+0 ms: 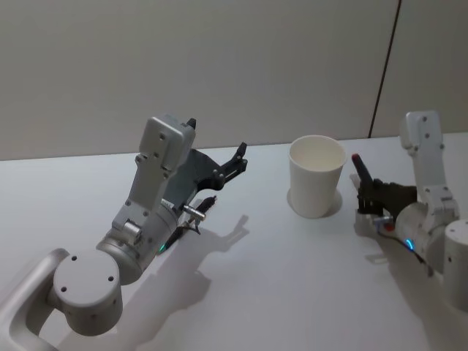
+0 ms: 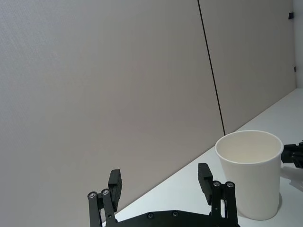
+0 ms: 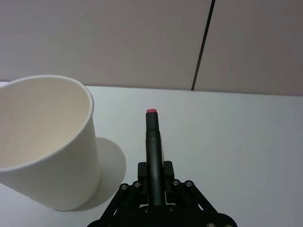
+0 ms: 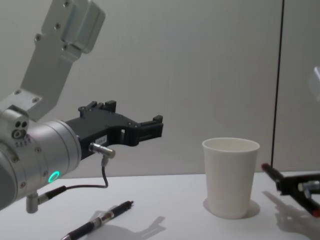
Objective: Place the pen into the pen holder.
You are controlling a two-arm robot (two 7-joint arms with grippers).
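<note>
- At the left of the head view, the left tool (image 1: pixel 232 165) is hanging above the table (image 1: pixel 278 278) with its jaws spread wide. It is gripping nothing and, as I judge it, taking no part in the job.
- Under that arm, at the lower left of the chest view, a slim dark pen-like stick (image 4: pixel 102 218) is lying flat on the table. I cannot tell whether it is a second pen.
- Right of centre in the head view, the pen holder (image 1: pixel 316 175), a white paper cup, is standing upright. Its mouth is open, and the part of its inside I can see is looking empty.
- Just right of the cup, the right tool (image 1: pixel 365 191) is sitting low near the table and clamping the pen (image 1: pixel 360 170) around its dark barrel. The red end is pointing up and leaning a little toward the cup, close beside its wall but apart from it.
- So the pick-up is looking done to me, and the placing is not. The pen is yet to be lifted over the rim, lowered in and let go.
- The table is showing plain white and smooth, with soft shadows falling beside the cup and the arms.
- Behind it, a pale panelled wall (image 1: pixel 219 66) is closing off the room. One dark vertical seam (image 1: pixel 384 69) is running down the upper right.
</note>
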